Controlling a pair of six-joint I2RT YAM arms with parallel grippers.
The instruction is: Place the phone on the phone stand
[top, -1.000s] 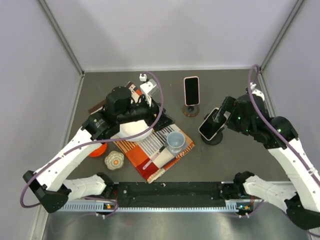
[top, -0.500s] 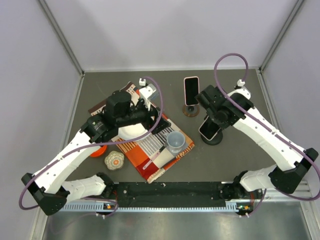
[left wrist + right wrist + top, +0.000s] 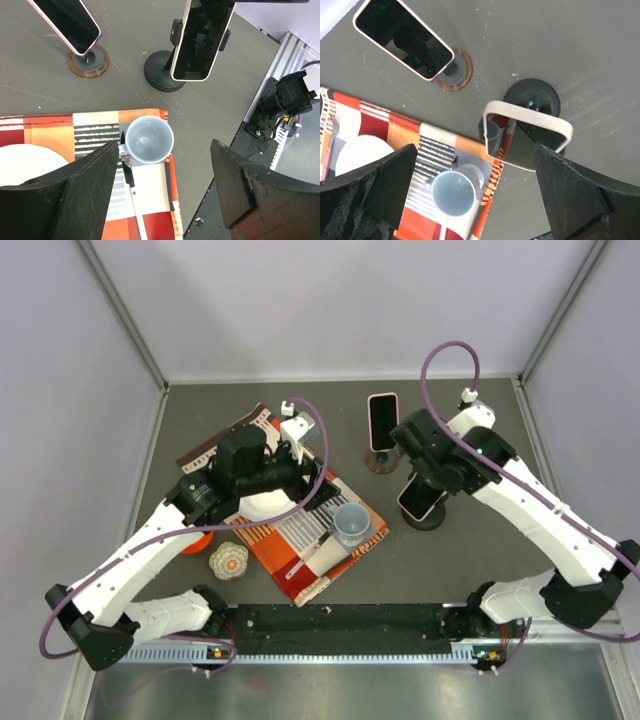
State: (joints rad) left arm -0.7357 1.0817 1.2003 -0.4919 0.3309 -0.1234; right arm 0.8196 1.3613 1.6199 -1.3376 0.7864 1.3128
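Right of centre, phone sits on black stand; right gripper and left gripper spread, empty; next close right on that phone.

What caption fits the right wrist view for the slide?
Open right gripper above pink phone on wooden stand and white phone on black stand.

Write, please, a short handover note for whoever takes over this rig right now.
Left gripper: open, empty, over the cup on the placemat.
Right gripper: open, empty, above the pale-cased phone.
That phone leans on the black stand; the pink-cased phone sits on the wooden-base stand.
Done: the pale-cased phone is on the stand.
Left: probably to close the right gripper on the pale-cased phone and adjust it.
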